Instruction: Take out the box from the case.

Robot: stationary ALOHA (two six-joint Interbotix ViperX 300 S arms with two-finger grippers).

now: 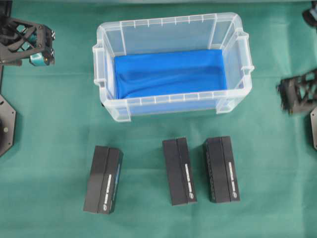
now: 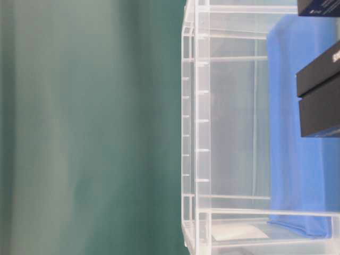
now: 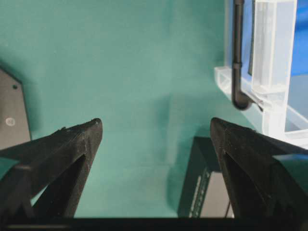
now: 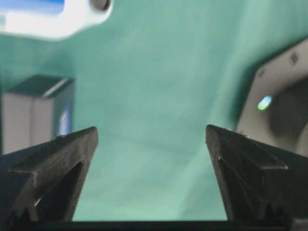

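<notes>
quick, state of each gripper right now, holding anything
Left gripper: open, holding nothing, above the green cloth.
Right gripper: open, holding nothing, above the green cloth.

Green cloth — evenly lit tabletop

I see the clear case turned sideways against green cloth, blue lining inside (black boxes at the right edge).
</notes>
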